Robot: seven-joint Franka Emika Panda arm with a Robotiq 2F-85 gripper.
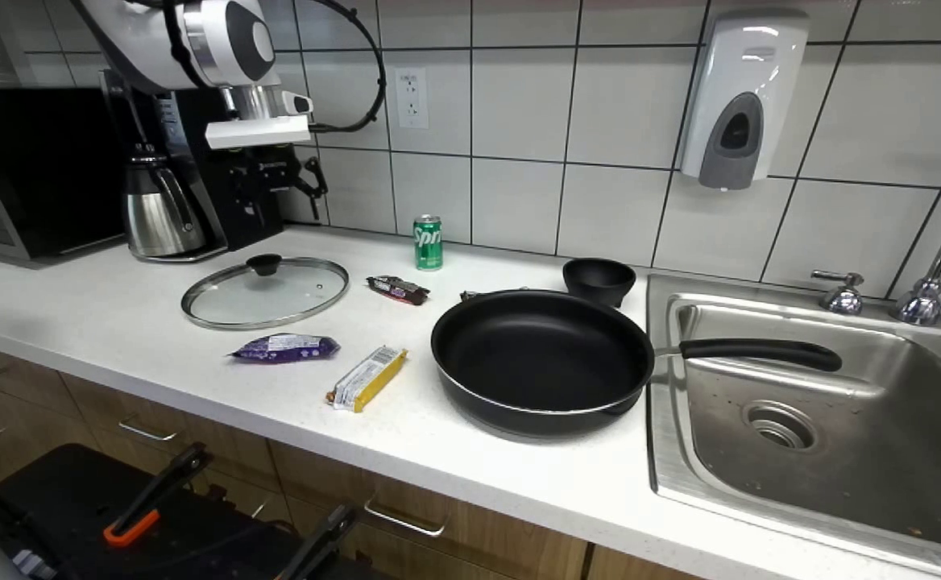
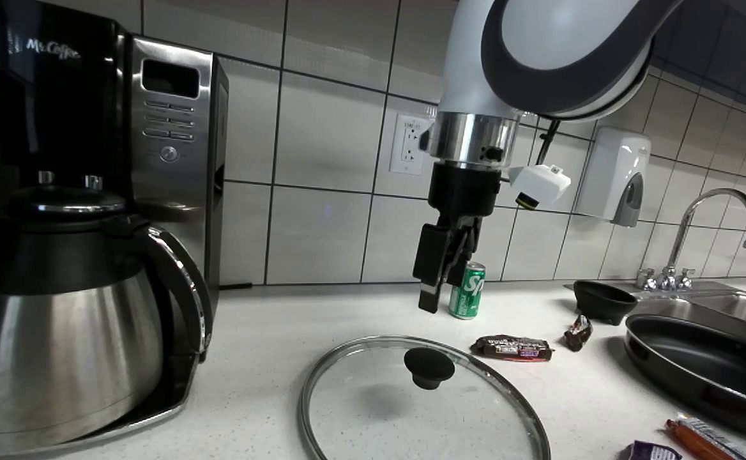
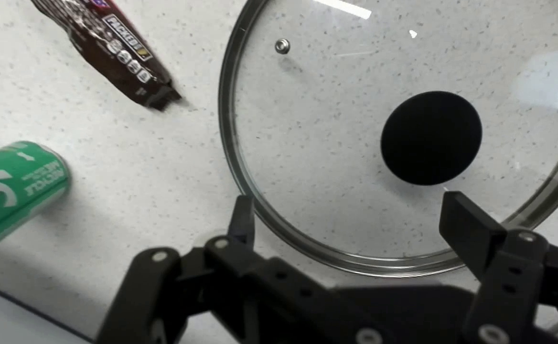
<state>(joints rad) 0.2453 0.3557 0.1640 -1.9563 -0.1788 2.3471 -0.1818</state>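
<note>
In an exterior view, black frying pan (image 1: 543, 346) on the bench (image 1: 116, 298), handle (image 1: 752, 352) reaching over the steel sink (image 1: 760, 483), black bowl (image 1: 599, 278) behind it, green can (image 1: 429, 244) upright near the wall (image 1: 519, 105). In an exterior view, lidded steel carafe (image 2: 66, 358) sits in the coffee maker (image 2: 172, 150), contents hidden. Wrist view: end effector (image 3: 349, 205), fingers (image 3: 467, 231) spread wide, near the glass lid (image 3: 336, 143), which lies knob-up on the bench near a brown packet (image 3: 116, 57).

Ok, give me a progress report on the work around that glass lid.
Looks unfinished: the end effector hovers near the glass lid, wide open in the wrist view.
In hand: nothing; no object is clamped in it.
Left, it seems: any grasp, since the glass lid lies on the counter with its black knob untouched.
</note>
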